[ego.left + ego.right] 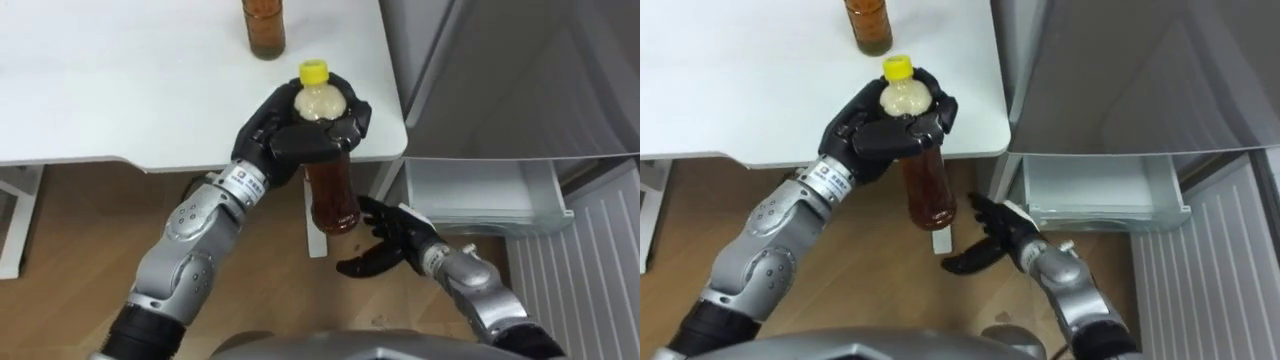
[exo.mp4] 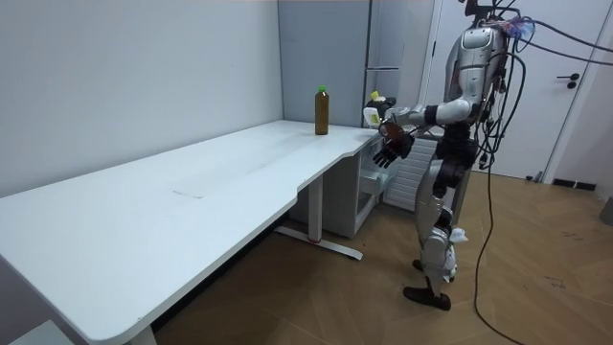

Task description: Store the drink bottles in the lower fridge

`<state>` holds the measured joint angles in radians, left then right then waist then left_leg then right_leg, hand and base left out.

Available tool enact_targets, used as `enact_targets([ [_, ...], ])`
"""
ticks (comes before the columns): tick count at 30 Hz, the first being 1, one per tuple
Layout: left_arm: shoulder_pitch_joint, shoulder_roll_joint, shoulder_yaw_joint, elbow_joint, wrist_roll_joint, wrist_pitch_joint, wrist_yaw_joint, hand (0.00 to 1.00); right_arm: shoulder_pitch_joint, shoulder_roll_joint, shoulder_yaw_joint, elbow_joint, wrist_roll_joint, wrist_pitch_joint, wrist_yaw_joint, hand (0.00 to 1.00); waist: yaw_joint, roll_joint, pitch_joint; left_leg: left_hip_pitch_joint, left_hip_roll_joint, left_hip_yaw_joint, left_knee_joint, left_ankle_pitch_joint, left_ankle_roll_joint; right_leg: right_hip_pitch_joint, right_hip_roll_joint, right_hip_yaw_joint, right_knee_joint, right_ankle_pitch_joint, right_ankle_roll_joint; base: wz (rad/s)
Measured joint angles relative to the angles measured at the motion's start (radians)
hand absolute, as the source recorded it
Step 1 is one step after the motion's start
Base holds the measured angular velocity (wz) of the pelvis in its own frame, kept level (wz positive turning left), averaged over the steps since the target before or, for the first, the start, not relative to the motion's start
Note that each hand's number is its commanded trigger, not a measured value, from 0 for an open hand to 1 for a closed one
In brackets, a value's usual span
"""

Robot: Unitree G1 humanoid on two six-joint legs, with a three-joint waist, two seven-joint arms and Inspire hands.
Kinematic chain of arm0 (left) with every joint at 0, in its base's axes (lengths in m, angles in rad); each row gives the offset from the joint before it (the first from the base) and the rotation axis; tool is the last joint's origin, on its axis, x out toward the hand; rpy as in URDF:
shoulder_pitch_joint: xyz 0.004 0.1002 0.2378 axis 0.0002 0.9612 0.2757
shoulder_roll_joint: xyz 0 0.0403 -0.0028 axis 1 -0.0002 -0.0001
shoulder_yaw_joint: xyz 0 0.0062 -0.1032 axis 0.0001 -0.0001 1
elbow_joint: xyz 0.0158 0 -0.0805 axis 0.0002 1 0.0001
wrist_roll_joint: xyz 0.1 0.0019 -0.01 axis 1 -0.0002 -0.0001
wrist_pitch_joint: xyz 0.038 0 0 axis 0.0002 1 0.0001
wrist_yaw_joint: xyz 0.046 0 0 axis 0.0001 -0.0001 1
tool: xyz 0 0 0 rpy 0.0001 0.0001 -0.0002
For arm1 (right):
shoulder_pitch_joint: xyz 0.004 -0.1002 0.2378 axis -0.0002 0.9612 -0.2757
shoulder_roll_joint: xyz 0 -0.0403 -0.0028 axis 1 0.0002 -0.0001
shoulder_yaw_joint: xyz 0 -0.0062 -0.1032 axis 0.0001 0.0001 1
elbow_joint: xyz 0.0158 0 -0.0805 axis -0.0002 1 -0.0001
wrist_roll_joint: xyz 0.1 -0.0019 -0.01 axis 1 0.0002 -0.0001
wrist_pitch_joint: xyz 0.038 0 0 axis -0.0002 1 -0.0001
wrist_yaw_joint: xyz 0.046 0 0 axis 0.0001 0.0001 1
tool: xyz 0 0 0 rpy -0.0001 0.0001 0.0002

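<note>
Holding the bottle (image 1: 332, 195) by its neck, your left hand (image 1: 288, 135) has fingers curled round it, just off the table (image 1: 120, 90) corner. Your right hand (image 1: 392, 245) is spread open underneath. A loose hold could drop it before the fridge drawer (image 1: 490, 216).

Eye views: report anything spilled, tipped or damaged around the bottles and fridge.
Nothing stands out. The yellow-capped bottle of brown drink sits capped in the left hand, the second brown bottle stands upright on the white table, and the lower fridge drawer is open with no spill.
</note>
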<state>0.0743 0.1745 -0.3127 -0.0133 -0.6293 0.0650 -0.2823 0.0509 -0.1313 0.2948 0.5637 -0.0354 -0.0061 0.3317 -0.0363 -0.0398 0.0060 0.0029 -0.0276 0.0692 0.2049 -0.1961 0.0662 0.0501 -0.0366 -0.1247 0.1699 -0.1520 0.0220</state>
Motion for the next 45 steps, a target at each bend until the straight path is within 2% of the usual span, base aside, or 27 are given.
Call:
enact_targets([
  [6,0.007,0.005,-0.007,-0.005,0.000,0.000,-0.031,1.00,0.053,-0.013,0.016,-0.112,0.033,0.008,0.088,0.00,0.020,0.000,0.0033,-0.003,-0.001,-0.018,0.002,0.000,0.000,-0.001,-0.001,-0.015,-0.002,0.000,0.000,0.09],
  [10,0.016,0.028,-0.009,-0.005,0.005,0.000,-0.042,1.00,0.052,-0.025,0.034,-0.151,0.044,0.008,0.157,0.00,0.018,0.002,0.0046,-0.003,-0.002,-0.019,0.002,0.000,0.000,0.000,-0.002,-0.015,-0.001,0.000,0.000,0.00],
  [15,0.032,0.030,-0.008,-0.005,0.017,-0.001,-0.051,1.00,0.050,-0.026,0.034,-0.166,0.052,0.009,0.220,0.00,0.017,0.004,0.0060,-0.007,-0.002,-0.020,0.001,0.000,0.000,-0.002,-0.002,-0.017,-0.001,0.000,0.001,0.01],
  [20,0.034,0.030,-0.009,-0.005,0.137,-0.019,-0.053,1.00,0.050,-0.045,0.035,-0.245,0.052,0.009,0.288,0.00,0.017,-0.003,0.0095,-0.006,-0.002,-0.018,0.002,0.000,0.000,-0.002,-0.003,-0.024,-0.001,0.000,0.001,0.00],
  [23,0.034,0.032,-0.021,-0.005,0.171,-0.021,-0.053,1.00,0.050,-0.057,0.041,-0.285,0.052,0.009,0.326,0.00,0.018,-0.009,0.0110,-0.010,-0.002,-0.018,0.002,0.000,0.000,-0.007,-0.003,-0.023,0.000,0.000,0.001,0.00],
  [29,0.035,0.047,-0.059,-0.004,0.175,-0.027,-0.053,1.00,0.052,-0.109,0.074,-0.305,0.083,0.021,0.349,0.00,0.039,-0.014,0.0105,-0.015,-0.003,-0.018,0.003,0.000,0.000,-0.014,-0.003,-0.016,0.002,0.000,0.001,0.00],
  [35,0.035,0.047,-0.060,-0.005,0.170,-0.065,-0.053,1.00,0.052,-0.119,0.065,-0.354,0.117,0.029,0.335,0.00,0.043,-0.015,0.0103,-0.015,-0.003,-0.015,0.000,0.000,0.000,-0.016,-0.003,-0.015,0.002,0.000,0.001,0.00],
  [45,0.036,0.047,-0.068,-0.004,0.164,-0.092,-0.053,1.00,0.053,-0.121,0.057,-0.367,0.245,0.030,0.336,0.00,0.045,-0.015,0.0104,-0.015,-0.003,-0.015,0.000,0.000,0.000,-0.016,-0.003,-0.015,0.001,0.000,0.001,0.00],
])
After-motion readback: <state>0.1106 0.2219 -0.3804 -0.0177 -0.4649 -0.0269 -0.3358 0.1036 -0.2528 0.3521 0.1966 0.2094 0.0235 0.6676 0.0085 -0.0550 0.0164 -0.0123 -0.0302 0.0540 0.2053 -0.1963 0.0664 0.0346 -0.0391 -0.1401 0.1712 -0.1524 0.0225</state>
